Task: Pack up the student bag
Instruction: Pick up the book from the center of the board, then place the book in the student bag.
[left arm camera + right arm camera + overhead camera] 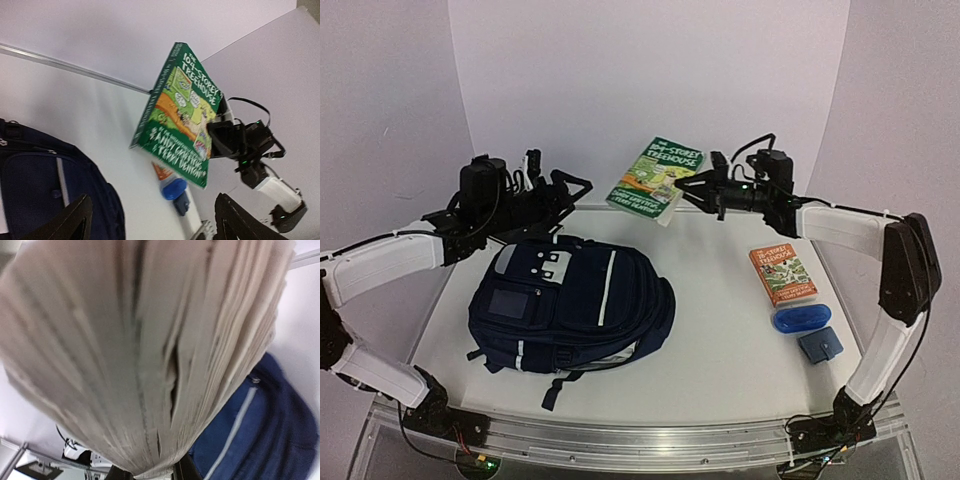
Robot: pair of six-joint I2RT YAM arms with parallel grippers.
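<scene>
The student bag (570,300), navy with white stripes, lies flat at the left middle of the table; its edge shows in the left wrist view (35,185) and the right wrist view (260,430). A green paperback book (655,175) hangs tilted in the air behind the bag. My right gripper (687,190) is shut on the book's right edge, also seen in the left wrist view (215,142). In the right wrist view the book's page edges (150,350) fill the frame above my gripper (150,474). My left gripper (582,195) stands open just left of the book, holding nothing (152,205).
An orange book (783,274) lies flat at the right of the table. In front of it are a blue oval case (800,318) and a small blue pouch (819,345). White walls enclose the table on three sides.
</scene>
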